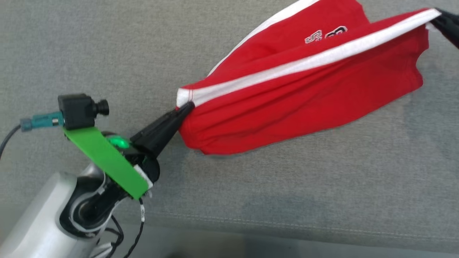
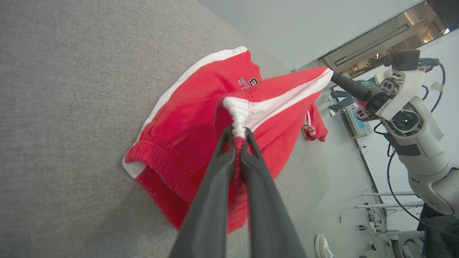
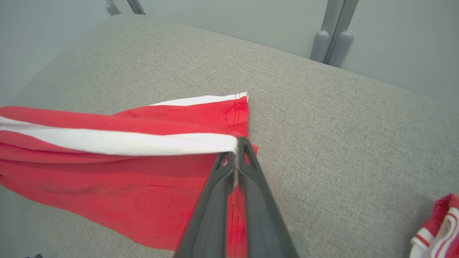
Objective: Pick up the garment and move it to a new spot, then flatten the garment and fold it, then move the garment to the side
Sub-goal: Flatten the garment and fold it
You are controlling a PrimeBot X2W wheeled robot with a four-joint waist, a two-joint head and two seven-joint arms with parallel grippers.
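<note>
My left gripper (image 1: 187,106) and right gripper (image 1: 438,18) each have their fingers (image 2: 211,200) clamped on the garment's (image 1: 304,100) white-striped edge. I'm holding it taut between them while the rest hangs in loose folds.

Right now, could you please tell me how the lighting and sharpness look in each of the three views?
Head view: soft, even light, a faint shadow under the red garment on the grey surface. Left wrist view: wide-angle bending toward the edges, a bright lamp glaring in the background. Right wrist view: cloth weave sharp, the right gripper's fingers near the lens slightly soft.
</note>
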